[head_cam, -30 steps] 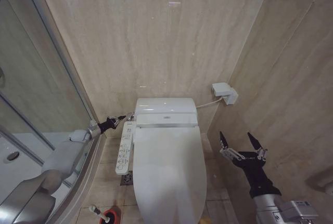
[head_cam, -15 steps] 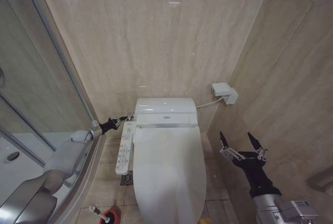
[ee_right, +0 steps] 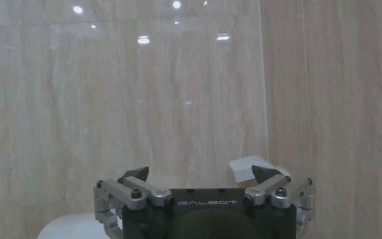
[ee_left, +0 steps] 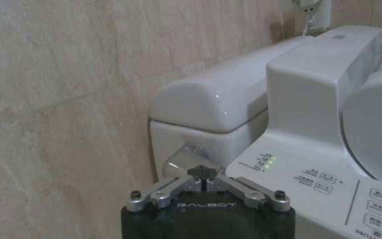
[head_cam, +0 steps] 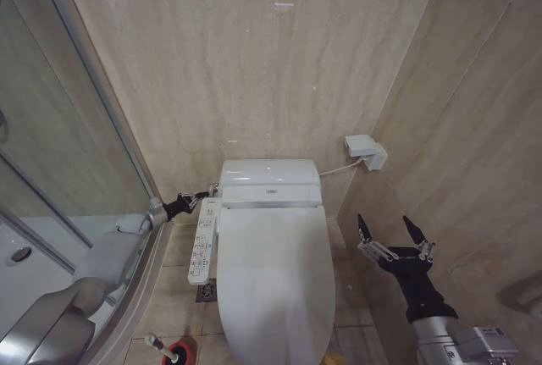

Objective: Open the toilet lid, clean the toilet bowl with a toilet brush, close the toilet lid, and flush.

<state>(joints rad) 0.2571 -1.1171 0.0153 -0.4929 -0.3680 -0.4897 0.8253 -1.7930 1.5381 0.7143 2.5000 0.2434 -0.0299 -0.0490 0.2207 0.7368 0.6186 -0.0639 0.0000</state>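
Nearest the robot, the toilet brush [head_cam: 163,346] was parked on the tiled floor in its round red holder [head_cam: 179,352], thin white handle leaning out, just off the front left corner of the toilet. The toilet lid [head_cam: 275,276] was seen shut, a glossy white oval covering the toilet bowl [ee_left: 204,137], so nothing of the inside could be made out. A white button panel [head_cam: 202,241] ran along the seat's left side. The right gripper [head_cam: 393,230] was held in the air to the right of the lid, fingers spread wide apart with nothing between them. Further back, the left gripper [head_cam: 204,195] was stretched out low to the cistern's side, fingers pinched together right against a chrome flush lever [ee_left: 181,162]. Behind it all stood smooth beige stone-look wall tiles and a white wall socket [head_cam: 366,152].
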